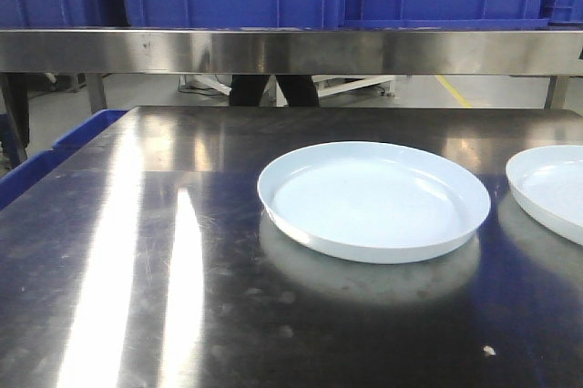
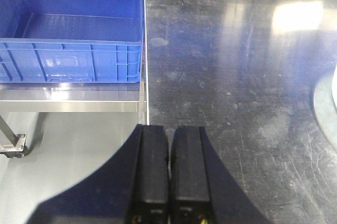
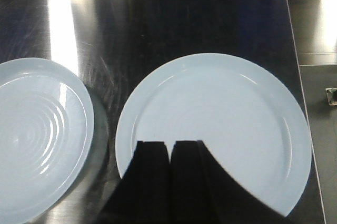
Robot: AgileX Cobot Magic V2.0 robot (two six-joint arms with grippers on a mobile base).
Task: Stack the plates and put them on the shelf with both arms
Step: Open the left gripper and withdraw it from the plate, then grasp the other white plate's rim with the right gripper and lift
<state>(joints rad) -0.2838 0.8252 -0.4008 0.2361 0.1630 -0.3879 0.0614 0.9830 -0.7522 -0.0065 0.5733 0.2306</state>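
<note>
On the scratched steel table (image 1: 164, 251), one glossy pale bluish-white round plate (image 3: 221, 108) is seen directly beneath the right gripper (image 3: 169, 144), whose jaws are pressed together, empty. A second matching plate (image 3: 37, 134) lies just beside the first. The left gripper (image 2: 169, 129), likewise closed on nothing, is held over the table's edge, well apart from that second plate.

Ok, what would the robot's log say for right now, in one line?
plates: two, side by side, unstacked | left gripper: shut, empty | right gripper: shut, over right plate
</note>
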